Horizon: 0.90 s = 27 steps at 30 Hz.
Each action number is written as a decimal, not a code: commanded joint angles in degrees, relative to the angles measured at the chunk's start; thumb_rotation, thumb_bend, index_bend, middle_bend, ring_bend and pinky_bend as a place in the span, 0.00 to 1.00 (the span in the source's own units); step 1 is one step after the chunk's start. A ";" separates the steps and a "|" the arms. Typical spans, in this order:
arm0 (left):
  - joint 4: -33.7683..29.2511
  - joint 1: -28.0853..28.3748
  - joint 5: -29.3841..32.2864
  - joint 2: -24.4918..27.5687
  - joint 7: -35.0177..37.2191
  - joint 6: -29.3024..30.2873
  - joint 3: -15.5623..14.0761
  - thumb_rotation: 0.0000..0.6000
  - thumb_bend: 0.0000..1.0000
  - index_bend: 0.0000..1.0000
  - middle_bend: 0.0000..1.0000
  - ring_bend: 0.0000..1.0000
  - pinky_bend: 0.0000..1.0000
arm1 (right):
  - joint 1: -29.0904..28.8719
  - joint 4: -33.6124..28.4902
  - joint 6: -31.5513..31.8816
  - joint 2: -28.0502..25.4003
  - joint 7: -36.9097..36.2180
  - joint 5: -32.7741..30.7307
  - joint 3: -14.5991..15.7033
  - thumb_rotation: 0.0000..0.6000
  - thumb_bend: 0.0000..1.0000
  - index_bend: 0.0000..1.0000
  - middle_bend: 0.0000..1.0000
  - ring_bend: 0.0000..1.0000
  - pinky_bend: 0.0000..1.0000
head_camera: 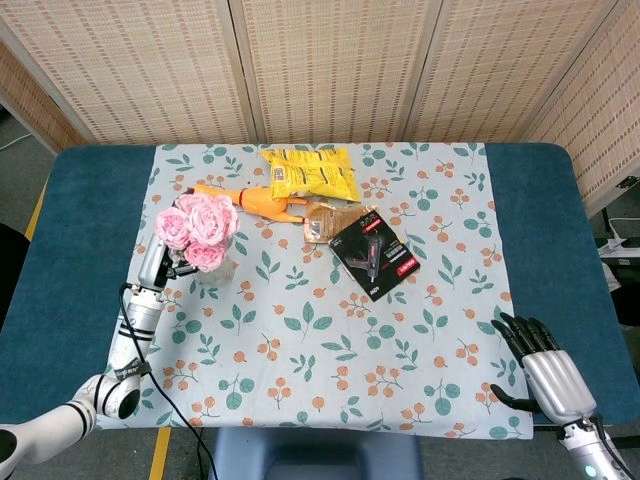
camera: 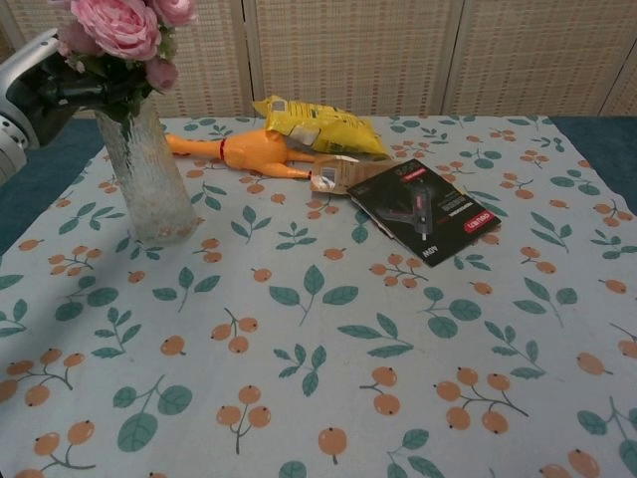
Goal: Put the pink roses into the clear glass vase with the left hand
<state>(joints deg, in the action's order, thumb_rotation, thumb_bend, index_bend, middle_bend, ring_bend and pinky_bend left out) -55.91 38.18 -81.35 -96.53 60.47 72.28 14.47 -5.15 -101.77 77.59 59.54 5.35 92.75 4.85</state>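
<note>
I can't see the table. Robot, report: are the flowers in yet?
Left hand holds pink roses, stems in clear glass vase. Right hand open, idle. Nothing blocking.

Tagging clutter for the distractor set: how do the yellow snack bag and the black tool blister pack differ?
The yellow snack bag is puffy and crinkled; the black tool blister pack lies flat and stiff. The bag sits at the far edge of the floral tablecloth; the pack lies nearer the middle, to its right. The bag is plain yellow with small labels; the pack shows a printed tool and a red strip. Both lie flat and untouched, apart from either hand.
</note>
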 commanded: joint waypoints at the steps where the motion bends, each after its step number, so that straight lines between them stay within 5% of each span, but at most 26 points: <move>1: -0.29 -0.87 -0.03 0.38 -0.75 -0.61 -0.80 1.00 0.37 0.00 0.00 0.00 0.04 | -0.03 -0.03 -0.11 0.00 -0.05 0.25 0.15 0.80 0.19 0.00 0.00 0.00 0.00; 27: -3.86 -2.49 -0.42 0.94 -5.46 1.82 -0.19 1.00 0.34 0.00 0.00 0.00 0.04 | 0.58 -0.03 1.39 -0.73 -1.52 2.04 0.57 0.80 0.19 0.00 0.00 0.00 0.00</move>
<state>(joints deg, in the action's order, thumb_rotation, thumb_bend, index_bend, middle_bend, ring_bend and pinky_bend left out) -59.82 35.74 -81.75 -95.43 55.20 73.91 14.17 -4.58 -101.80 78.96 58.83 3.84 94.77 5.41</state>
